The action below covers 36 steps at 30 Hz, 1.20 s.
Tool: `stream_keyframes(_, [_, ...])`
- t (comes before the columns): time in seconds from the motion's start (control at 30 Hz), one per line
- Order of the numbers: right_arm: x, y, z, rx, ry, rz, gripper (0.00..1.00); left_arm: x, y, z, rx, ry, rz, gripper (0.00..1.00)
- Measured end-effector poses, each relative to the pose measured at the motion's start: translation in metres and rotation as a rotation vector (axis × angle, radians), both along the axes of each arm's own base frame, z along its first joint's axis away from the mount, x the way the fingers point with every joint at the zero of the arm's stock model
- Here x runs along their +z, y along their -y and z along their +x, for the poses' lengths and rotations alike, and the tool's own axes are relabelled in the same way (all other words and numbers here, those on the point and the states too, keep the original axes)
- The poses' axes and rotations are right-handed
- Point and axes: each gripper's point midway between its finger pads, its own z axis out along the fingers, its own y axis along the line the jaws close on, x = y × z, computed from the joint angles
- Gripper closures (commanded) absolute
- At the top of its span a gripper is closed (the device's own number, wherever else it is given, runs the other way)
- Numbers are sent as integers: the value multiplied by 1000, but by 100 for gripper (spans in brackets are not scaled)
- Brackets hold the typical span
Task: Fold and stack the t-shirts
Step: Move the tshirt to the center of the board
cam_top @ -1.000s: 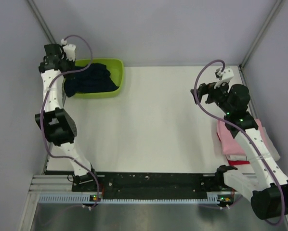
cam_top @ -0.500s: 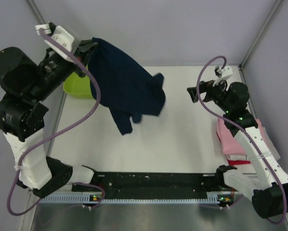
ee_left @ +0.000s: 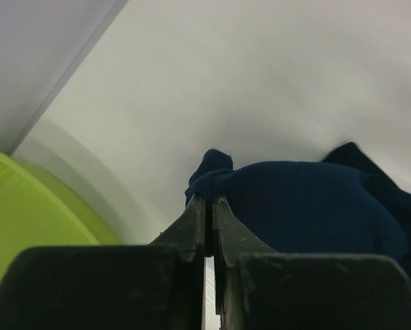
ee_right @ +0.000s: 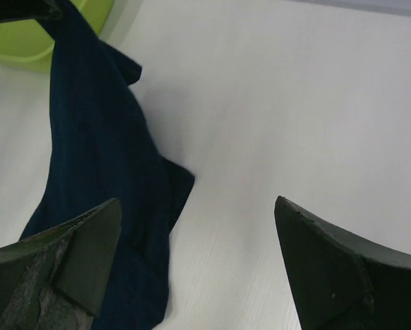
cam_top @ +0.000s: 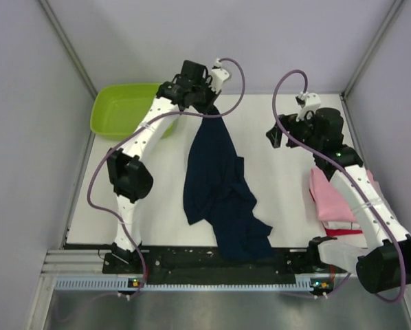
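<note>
The dark navy t-shirt (cam_top: 219,185) lies stretched in a long strip down the middle of the white table, from the back to the front edge. My left gripper (cam_top: 209,108) is shut on its far end, near the back of the table; the pinched cloth shows in the left wrist view (ee_left: 212,180). My right gripper (cam_top: 274,135) is open and empty, to the right of the shirt, above bare table. The shirt also shows in the right wrist view (ee_right: 95,158). A folded pink t-shirt (cam_top: 327,196) lies at the right edge on a red one (cam_top: 341,232).
The lime green tub (cam_top: 123,110) stands at the back left corner, with nothing in it; it shows in the left wrist view (ee_left: 27,220) too. Grey walls close the left, back and right. A black rail (cam_top: 212,260) runs along the table's front edge.
My left gripper lifted the navy shirt out of the green tub, swung it right and laid it down the middle of the table. My right gripper shifted slightly left.
</note>
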Motion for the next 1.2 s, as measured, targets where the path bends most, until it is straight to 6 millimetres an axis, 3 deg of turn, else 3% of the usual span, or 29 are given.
stream_keyframes(0.1, [-12,-6,-4,18,-53,-23,12,-37,-5,30,67,-1,56,28])
stream_keyframes(0.13, [-19,-13,-10,45,-72,-41,12,-41,-10,41,98,12,66,16])
stream_keyframes(0.23, [-39,-43,-30,171,-127,-110,12,-34,-30,66,177,57,56,2])
stream_keyframes(0.3, [-57,-62,-46,253,-181,-156,12,-20,-50,75,222,91,37,2])
stream_keyframes(0.37, [-79,-76,-59,308,-250,-183,11,-9,-72,72,255,111,28,2])
stream_keyframes(0.5, [-150,-94,-90,361,-477,-264,8,16,-119,28,275,126,39,2])
stream_keyframes(0.6, [-205,-95,-105,328,-649,-348,16,39,-125,-15,212,157,32,5])
stream_keyframes(0.67, [-231,-92,-111,298,-731,-381,40,49,-122,-48,144,153,22,10])
stream_keyframes(0.73, [-248,-89,-112,272,-785,-405,86,49,-118,-77,72,123,21,17])
stream_keyframes(0.77, [-248,-91,-108,268,-780,-391,100,46,-116,-89,37,100,23,22])
stream_keyframes(0.83, [-251,-96,-99,244,-792,-369,100,28,-114,-110,-19,34,33,28])
stream_keyframes(0.9, [-252,-97,-90,233,-800,-363,100,-2,-114,-131,-65,-65,51,31])
stream_keyframes(1.0, [-241,-100,-45,186,-763,-335,99,-53,-114,-164,-129,-237,70,26])
stream_keyframes(1.1, [-213,-112,27,164,-655,-295,42,-88,-108,-190,-173,-347,92,17])
stream_keyframes(1.17, [-181,-128,84,162,-532,-264,31,-105,-94,-202,-219,-371,123,14])
stream_keyframes(1.2, [-167,-133,102,154,-487,-243,29,-112,-85,-207,-242,-372,143,14])
